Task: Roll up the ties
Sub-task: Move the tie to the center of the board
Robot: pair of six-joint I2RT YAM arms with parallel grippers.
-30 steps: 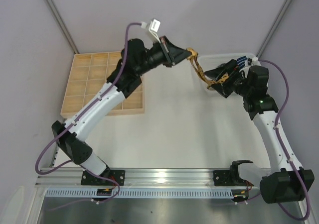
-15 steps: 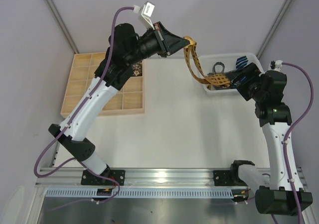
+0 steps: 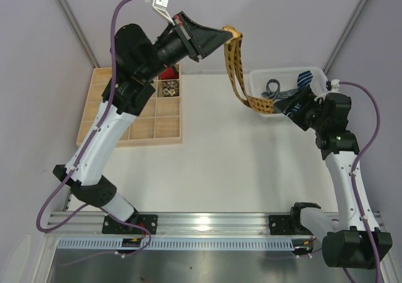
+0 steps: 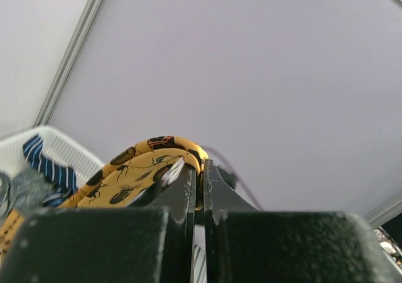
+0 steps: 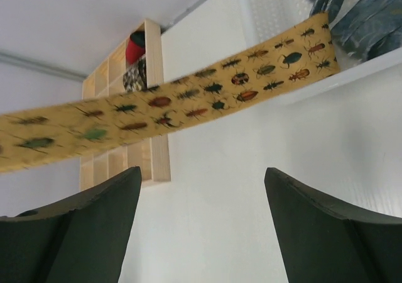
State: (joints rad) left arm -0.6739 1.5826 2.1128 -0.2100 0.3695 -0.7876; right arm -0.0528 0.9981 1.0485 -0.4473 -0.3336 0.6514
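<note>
A mustard-yellow tie [image 3: 237, 69] printed with beetles hangs in a long band from my left gripper [image 3: 227, 36], which is raised high above the table's far side and shut on its folded upper end [image 4: 154, 154]. The tie's lower end rests over the front rim of a white bin [image 3: 284, 74]. In the right wrist view the same tie [image 5: 188, 104] stretches across above the open jaws. My right gripper [image 3: 290, 110] hovers open by the bin's front wall, holding nothing. A navy striped tie [image 3: 304, 78] and a grey tie [image 3: 273, 87] lie in the bin.
A wooden grid tray [image 3: 135, 129] sits at the left. A red roll [image 3: 168, 74] and a pale patterned roll [image 3: 168, 89] fill two of its far cells. Grey walls with metal posts close in the back and sides. A metal rail [image 3: 213, 223] runs along the near edge.
My left arm has lifted up and to the left, drawing the yellow tie out of the bin into a long hanging band. The right gripper has moved to the right and slightly down.
</note>
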